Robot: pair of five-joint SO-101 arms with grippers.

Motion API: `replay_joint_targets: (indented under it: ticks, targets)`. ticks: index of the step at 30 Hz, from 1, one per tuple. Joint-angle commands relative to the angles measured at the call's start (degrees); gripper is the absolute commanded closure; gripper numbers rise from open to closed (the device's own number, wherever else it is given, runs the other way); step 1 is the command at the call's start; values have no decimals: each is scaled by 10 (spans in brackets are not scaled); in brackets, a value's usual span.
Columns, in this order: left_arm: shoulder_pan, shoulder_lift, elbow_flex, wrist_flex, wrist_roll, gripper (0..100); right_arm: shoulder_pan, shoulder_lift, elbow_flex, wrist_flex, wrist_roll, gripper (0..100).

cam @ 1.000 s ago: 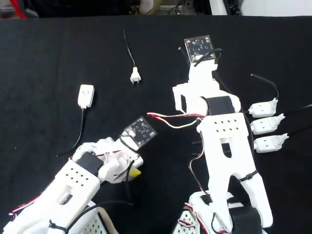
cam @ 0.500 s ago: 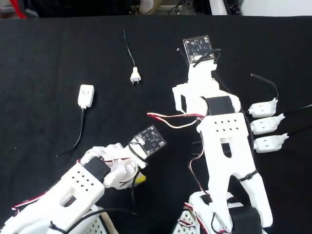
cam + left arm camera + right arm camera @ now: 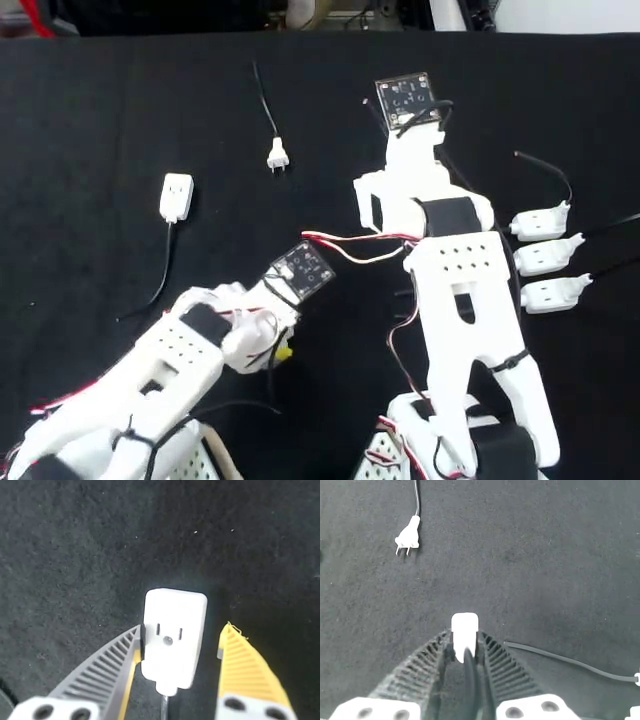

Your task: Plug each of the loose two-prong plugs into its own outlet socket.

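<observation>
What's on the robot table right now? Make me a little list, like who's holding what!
Left gripper: open, fingers on either side of an outlet socket
Right gripper: shut on a white plug, cord trailing back
Loose two-prong plug: lying free on the black table
Second outlet socket: lying free too, apart from that plug
Three white connectors: in a row beside the right arm

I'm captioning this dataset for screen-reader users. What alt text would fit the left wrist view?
A white outlet socket, slots facing the camera, sits between the open fingers of the left gripper. The grey finger touches one side and the yellow finger stands apart. Black cloth lies behind.
</observation>
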Motion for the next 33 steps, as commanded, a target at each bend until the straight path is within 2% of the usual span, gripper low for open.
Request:
replay_joint_targets:
  ticks: [1,7,12,21,25,27,30,33]
  targets:
    - [7,-7,-22,0,0,753,-5,0,-21,-9,4,987]
    - [2,8,-22,10,-13,713,-5,0,-21,-9,4,987]
    - [2,22,-38,15,-6,754,-5,0,-21,-9,4,987]
    - [2,-232,58,18,18,717,-5,0,-21,-9,4,987]
    - [25,-342,85,82,13,717,-5,0,-21,-10,4,987]
    - [51,-365,93,105,13,717,-5,0,-21,-10,4,986]
    - [80,-357,109,91,12,713,-5,0,-21,-10,4,986]
    - [59,-313,109,56,13,695,-5,0,-21,-10,4,986]
